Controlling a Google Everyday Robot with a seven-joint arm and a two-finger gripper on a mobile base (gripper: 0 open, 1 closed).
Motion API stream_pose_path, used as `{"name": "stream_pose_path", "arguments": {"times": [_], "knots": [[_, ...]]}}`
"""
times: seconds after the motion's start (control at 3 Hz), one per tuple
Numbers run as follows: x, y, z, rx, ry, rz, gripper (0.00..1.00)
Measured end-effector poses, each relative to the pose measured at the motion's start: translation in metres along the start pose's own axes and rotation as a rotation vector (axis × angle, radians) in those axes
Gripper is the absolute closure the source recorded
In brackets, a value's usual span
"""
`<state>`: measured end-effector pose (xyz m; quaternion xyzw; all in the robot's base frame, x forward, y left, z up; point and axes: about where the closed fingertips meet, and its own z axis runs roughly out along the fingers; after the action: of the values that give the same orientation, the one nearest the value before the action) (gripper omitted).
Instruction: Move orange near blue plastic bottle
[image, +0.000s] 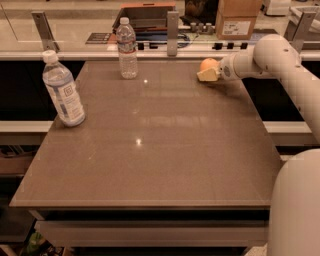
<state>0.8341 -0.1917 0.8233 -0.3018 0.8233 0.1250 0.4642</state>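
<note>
The orange (209, 63) is at the far right of the table, close to the back edge. My gripper (208, 74) reaches in from the right on the white arm (270, 55) and is right at the orange, covering its lower front. The blue plastic bottle (63, 91), blue-tinted with a white cap and a pale label with a dark square mark, stands upright at the table's left edge, far from the orange.
A slimmer clear bottle (127, 48) stands upright at the back of the brown table (150, 150), left of centre. Behind the table runs a counter with a metal post (173, 32) and a cardboard box (238, 18). My white base (297, 210) fills the lower right.
</note>
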Motion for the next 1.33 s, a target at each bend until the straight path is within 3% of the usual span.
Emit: {"name": "stream_pose_path", "arguments": {"times": [1.33], "knots": [[-0.0003,0.0002,-0.0001,0.000,0.000,0.000,1.00]]}}
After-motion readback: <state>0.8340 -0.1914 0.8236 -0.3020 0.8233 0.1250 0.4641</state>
